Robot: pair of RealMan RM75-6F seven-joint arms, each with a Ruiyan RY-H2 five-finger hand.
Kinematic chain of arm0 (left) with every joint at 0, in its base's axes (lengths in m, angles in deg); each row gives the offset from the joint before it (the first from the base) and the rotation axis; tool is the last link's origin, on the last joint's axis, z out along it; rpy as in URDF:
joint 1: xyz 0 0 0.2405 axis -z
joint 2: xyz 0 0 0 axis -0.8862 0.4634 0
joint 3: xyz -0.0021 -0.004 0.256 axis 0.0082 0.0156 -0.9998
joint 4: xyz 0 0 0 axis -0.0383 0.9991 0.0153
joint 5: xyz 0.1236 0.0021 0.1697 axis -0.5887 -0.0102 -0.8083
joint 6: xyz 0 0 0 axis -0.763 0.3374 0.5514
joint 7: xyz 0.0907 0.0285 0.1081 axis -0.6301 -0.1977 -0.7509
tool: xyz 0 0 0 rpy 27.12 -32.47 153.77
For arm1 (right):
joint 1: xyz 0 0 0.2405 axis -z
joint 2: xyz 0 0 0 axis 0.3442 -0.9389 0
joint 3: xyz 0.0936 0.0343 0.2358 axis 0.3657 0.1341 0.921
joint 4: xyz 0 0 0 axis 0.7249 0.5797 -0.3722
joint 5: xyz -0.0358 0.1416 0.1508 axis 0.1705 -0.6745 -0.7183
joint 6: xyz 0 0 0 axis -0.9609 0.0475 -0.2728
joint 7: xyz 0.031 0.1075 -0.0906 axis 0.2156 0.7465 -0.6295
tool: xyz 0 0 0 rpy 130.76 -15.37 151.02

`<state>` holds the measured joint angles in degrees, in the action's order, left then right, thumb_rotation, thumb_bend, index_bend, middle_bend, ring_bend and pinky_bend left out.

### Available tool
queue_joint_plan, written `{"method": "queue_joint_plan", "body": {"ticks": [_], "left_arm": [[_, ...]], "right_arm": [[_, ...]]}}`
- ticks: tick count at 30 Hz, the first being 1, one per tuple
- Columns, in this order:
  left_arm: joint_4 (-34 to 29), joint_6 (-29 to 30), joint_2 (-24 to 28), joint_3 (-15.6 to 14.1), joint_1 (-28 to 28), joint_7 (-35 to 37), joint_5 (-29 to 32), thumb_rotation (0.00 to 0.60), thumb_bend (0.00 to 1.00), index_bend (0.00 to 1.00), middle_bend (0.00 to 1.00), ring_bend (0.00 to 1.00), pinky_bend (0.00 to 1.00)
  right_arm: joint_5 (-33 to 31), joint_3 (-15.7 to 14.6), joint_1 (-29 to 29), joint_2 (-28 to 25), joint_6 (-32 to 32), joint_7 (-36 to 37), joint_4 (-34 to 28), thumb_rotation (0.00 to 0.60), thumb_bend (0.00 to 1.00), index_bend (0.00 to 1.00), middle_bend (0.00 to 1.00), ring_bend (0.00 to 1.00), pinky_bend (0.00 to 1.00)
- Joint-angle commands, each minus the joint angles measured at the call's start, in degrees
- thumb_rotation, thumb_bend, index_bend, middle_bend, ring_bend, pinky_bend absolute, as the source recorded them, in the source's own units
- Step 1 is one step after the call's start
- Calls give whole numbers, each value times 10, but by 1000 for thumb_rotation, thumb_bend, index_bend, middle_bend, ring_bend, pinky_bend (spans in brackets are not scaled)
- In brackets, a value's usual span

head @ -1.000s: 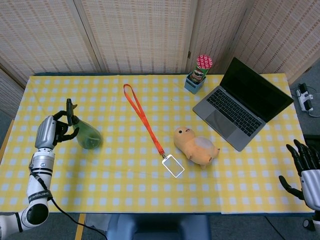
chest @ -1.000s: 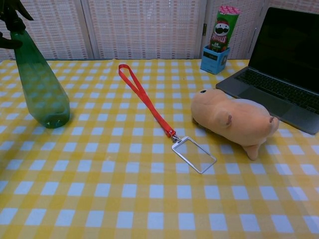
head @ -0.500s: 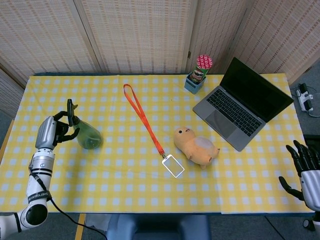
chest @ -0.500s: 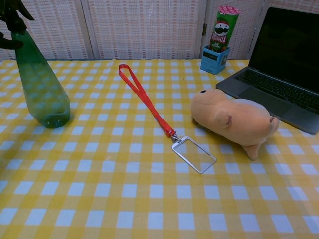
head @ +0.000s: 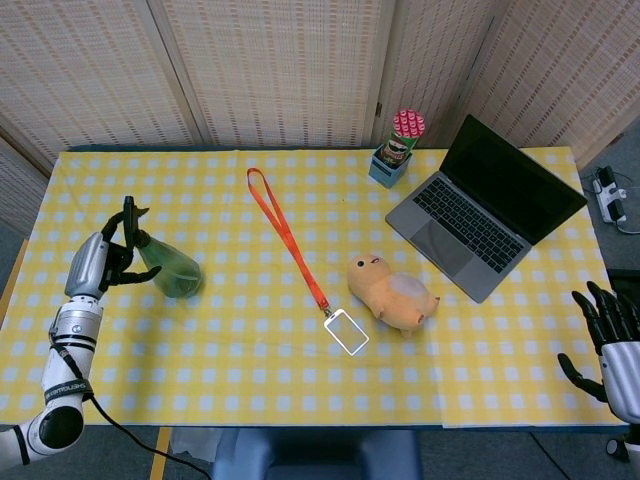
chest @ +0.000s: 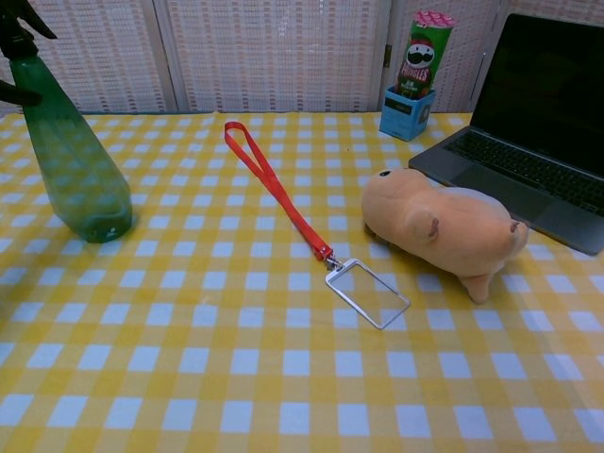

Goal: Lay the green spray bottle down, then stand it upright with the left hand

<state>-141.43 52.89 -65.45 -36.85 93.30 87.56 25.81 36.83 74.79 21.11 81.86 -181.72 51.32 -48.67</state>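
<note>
The green spray bottle (head: 172, 268) (chest: 68, 162) has a clear green body and a black nozzle, and its base rests on the yellow checked cloth at the left. It stands upright. My left hand (head: 112, 255) grips its neck and black nozzle; in the chest view only dark fingertips (chest: 19, 92) show at the frame's left edge. My right hand (head: 612, 335) hangs beyond the table's right front corner, fingers spread and holding nothing.
A red lanyard (head: 285, 233) with a clear badge holder (head: 346, 331) crosses the middle. An orange plush toy (head: 392, 293) lies right of centre. An open laptop (head: 483, 205) and a Pringles can in a blue box (head: 398, 145) stand at the back right.
My left hand has drawn the bottle's top further left, so the bottle has settled upright. The base has barely moved. The right hand stays put.
</note>
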Motion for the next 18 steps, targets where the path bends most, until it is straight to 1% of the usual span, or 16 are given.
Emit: {"method": "queue_joint_plan", "body": {"ticks": [1, 4, 7, 9, 10, 11, 12, 13, 14, 15, 16, 17, 18], "left_arm": [[-1, 2, 9, -3, -5, 1, -5, 600, 154, 192, 1000, 1000, 1000], [-5, -14, 33, -10, -15, 5, 2, 600, 150, 168, 1000, 1000, 1000], [-5, -48, 68, -18, -29, 26, 2, 600, 143, 146, 1000, 1000, 1000], [-1, -57, 87, -30, -48, 48, -37, 600, 140, 139, 1000, 1000, 1000], [5, -49, 92, -38, -59, 55, -64, 600, 139, 143, 1000, 1000, 1000], [21, -22, 90, -51, -76, 60, -114, 600, 138, 158, 1000, 1000, 1000], [42, 18, 78, -63, -91, 57, -160, 600, 139, 199, 1000, 1000, 1000], [72, 69, 60, -78, -106, 41, -208, 600, 139, 260, 1000, 993, 1000], [101, 114, 40, -98, -120, 26, -255, 600, 138, 308, 993, 960, 1000], [132, 152, 19, -127, -139, 22, -309, 600, 136, 351, 925, 864, 969], [151, 167, 8, -150, -152, 29, -341, 600, 134, 366, 757, 658, 812], [170, 177, 0, -170, -163, 38, -366, 600, 133, 364, 632, 517, 657], [196, 188, -12, -193, -176, 48, -392, 600, 132, 340, 438, 315, 380]], "right_arm": [[0, 0, 0, 0, 0, 1, 0, 600, 331, 0, 0, 0, 0], [2, -1, 1, -1, -1, 2, -1, 600, 330, 0, 0, 0, 0], [2, 0, 0, 0, -1, 2, -1, 600, 331, 0, 0, 0, 0], [3, -1, -1, 0, 1, 2, 0, 600, 332, 0, 0, 0, 0], [4, -1, -2, 0, 2, 2, 1, 600, 332, 0, 0, 0, 0], [4, -2, -2, 0, 4, 2, 1, 600, 331, 0, 0, 0, 0], [4, -2, -2, 0, 4, 2, 1, 600, 331, 0, 0, 0, 0], [5, -2, -3, 1, 5, 1, 1, 600, 330, 0, 0, 0, 0], [4, -3, -3, 1, 6, 1, 1, 600, 330, 0, 0, 0, 0], [3, -3, -3, 1, 8, -1, 1, 600, 331, 0, 0, 0, 0], [2, -3, -4, 1, 9, -1, 1, 600, 330, 0, 0, 0, 0], [2, -3, -5, 2, 12, -2, 1, 600, 331, 0, 0, 0, 0], [3, -4, -6, 2, 15, -4, 1, 600, 331, 0, 0, 0, 0]]}}
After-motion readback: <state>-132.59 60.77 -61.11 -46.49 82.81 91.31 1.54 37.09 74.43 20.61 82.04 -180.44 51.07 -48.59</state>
